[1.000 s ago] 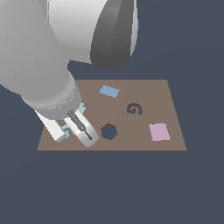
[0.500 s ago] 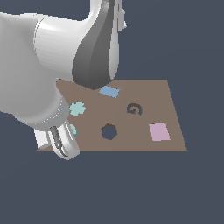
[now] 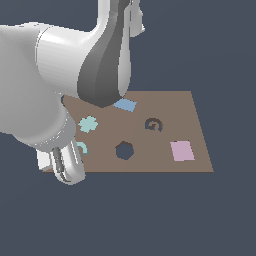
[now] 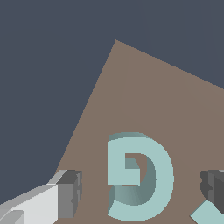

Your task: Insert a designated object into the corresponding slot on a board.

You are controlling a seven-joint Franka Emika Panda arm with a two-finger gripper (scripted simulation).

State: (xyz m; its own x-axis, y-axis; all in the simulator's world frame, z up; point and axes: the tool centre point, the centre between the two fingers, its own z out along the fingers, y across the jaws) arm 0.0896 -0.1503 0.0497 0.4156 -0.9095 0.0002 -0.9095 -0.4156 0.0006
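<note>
The brown board (image 3: 165,107) lies flat. The light-teal spiral piece (image 3: 82,148) lies near the board's front corner at the exterior view's left, mostly hidden there by my hand. In the wrist view the spiral (image 4: 159,175) lies flat on the board (image 4: 144,96) between my two fingers, with a gap on each side. My gripper (image 3: 67,166) (image 4: 141,189) is open and low over it. The dark spiral slot (image 3: 153,124) is near the board's middle, well to the exterior view's right of the piece.
A teal cross piece (image 3: 88,124), a blue piece (image 3: 124,105) and a pink square (image 3: 181,150) lie on the board. A dark polygonal hole (image 3: 124,150) is near the front edge. My arm's large links cover the board's left part.
My hand has moved toward the exterior view's left and front, from beside the polygonal hole to the board's corner. The arm has swung round, and the teal cross and part of the spiral now show.
</note>
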